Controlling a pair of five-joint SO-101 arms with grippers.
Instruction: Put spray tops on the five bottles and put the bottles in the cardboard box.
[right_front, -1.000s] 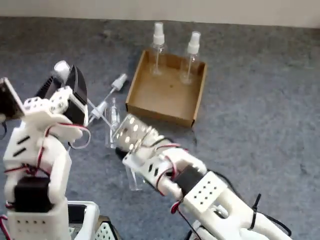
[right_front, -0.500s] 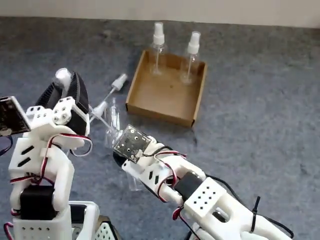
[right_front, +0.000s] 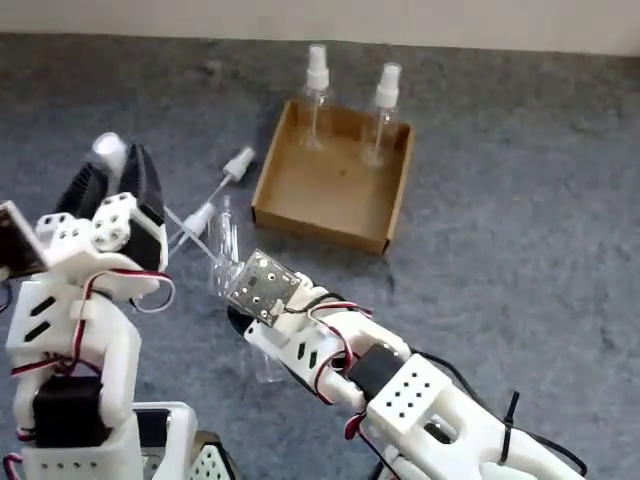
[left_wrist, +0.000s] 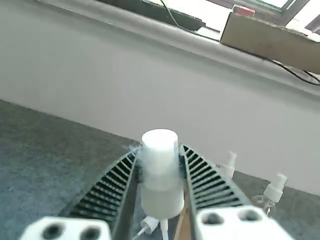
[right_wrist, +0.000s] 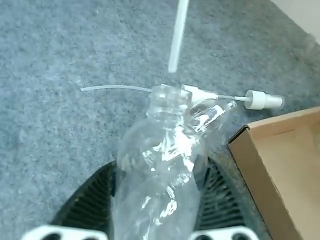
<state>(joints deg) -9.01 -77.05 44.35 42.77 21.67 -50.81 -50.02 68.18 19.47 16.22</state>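
Two arms are at work: within the last second the left gripper (left_wrist: 159, 152), fingers pinching a spray top (left_wrist: 160, 185), is shifting sideways while the right gripper (right_wrist: 161, 169), clamping an open bottle (right_wrist: 160, 130), is now holding still. The tube is hanging just above the neck, not yet in. Beyond the fingertips, two capped bottles (right_front: 318, 95) are standing in the cardboard box (right_front: 330, 190), and two loose tops (right_front: 238, 163) and one bare bottle (right_wrist: 212, 112) are lying.

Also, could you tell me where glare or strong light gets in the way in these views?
Right wrist view: white highlights streak the clear plastic bottle. Left wrist view: the window along the top is washed out, and the white spray top sits against a pale wall. High view: light is soft, shadows faint; the two clear capped bottles in the brown cardboard box barely stand out.
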